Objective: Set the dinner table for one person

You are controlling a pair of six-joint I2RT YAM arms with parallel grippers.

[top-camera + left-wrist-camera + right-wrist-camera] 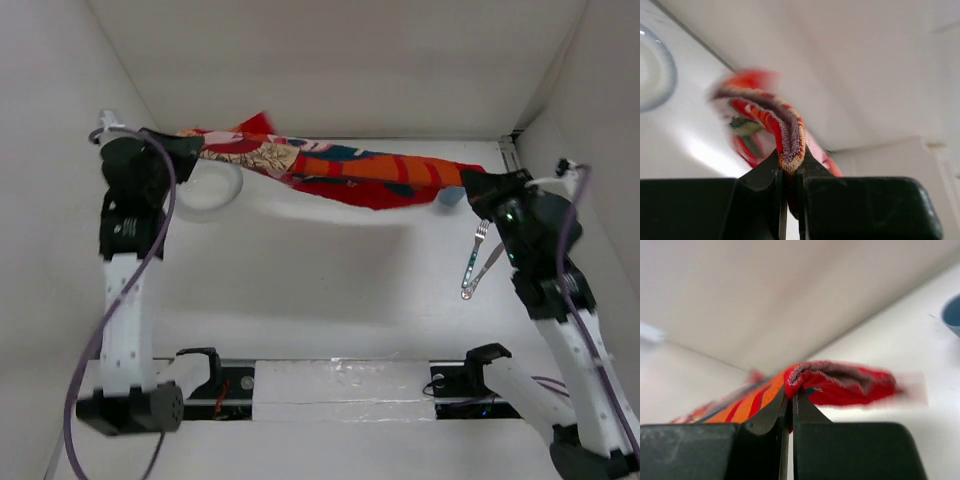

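Note:
A red printed cloth (340, 170) hangs stretched in the air between my two grippers, above the far part of the white dinner table (330, 270). My left gripper (190, 145) is shut on the cloth's left end (790, 140). My right gripper (470, 183) is shut on its right end (810, 377). A white plate (215, 195) lies under the cloth's left end and also shows in the left wrist view (655, 70). A fork (474, 252) and a second utensil (485, 272) lie on the table at the right.
White walls close the table on the left, far and right sides. A blue cup (450, 197) sits just behind my right gripper; its rim shows in the right wrist view (951, 315). The arm bases stand at the near edge.

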